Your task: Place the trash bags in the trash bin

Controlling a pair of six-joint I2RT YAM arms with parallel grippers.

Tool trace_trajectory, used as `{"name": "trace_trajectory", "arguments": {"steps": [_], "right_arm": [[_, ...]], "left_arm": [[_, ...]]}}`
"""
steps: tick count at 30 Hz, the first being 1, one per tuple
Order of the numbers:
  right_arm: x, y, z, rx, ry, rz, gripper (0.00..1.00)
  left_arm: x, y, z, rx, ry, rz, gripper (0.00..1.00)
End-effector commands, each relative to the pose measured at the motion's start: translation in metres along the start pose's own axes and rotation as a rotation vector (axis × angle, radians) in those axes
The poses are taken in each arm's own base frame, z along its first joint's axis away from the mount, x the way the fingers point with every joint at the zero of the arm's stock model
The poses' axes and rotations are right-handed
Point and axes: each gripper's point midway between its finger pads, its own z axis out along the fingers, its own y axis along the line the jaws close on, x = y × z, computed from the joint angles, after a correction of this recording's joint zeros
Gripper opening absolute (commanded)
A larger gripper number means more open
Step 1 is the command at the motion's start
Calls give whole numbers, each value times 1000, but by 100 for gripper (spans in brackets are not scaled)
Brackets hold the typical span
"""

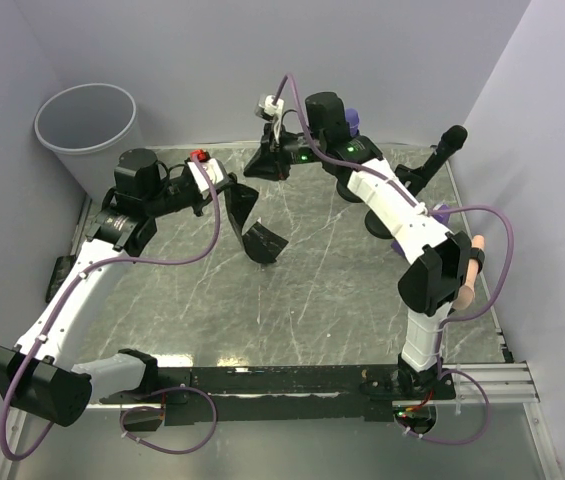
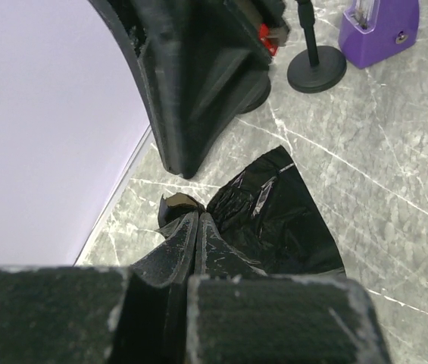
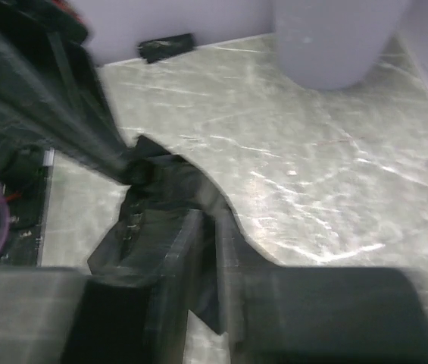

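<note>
The bag (image 1: 260, 240), seemingly light, limp and slippery, hangs left of centre from the closed left pincer (image 1: 230, 192), best pinched at its bunched edge; right pincer (image 1: 265, 168) state unclear; bin (image 1: 82, 160) upper left.

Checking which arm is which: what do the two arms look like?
The left arm and right arm have white links, black joints and a purple cable alongside. The left gripper and right gripper are black; a red tab sits by the left one.
</note>
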Motion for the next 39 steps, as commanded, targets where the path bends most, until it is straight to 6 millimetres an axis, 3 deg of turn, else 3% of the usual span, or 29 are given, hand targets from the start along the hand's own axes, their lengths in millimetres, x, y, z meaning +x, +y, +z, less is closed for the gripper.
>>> {"name": "trace_trajectory", "arguments": {"steps": [1, 3, 11, 18, 39], "right_arm": [[-23, 39, -15, -120, -52, -49, 36], [-22, 43, -11, -140, -52, -40, 42], [-40, 50, -6, -224, -105, 1, 44], [-38, 46, 3, -232, -117, 141, 44], [-15, 30, 11, -136, -64, 184, 29]], "left_arm": [[-21, -1, -3, 14, -69, 21, 1], [-22, -3, -3, 26, -72, 26, 1], [-17, -6, -3, 40, -60, 46, 1], [-22, -5, -3, 43, -72, 49, 1], [-23, -1, -1, 31, -69, 47, 1]]}}
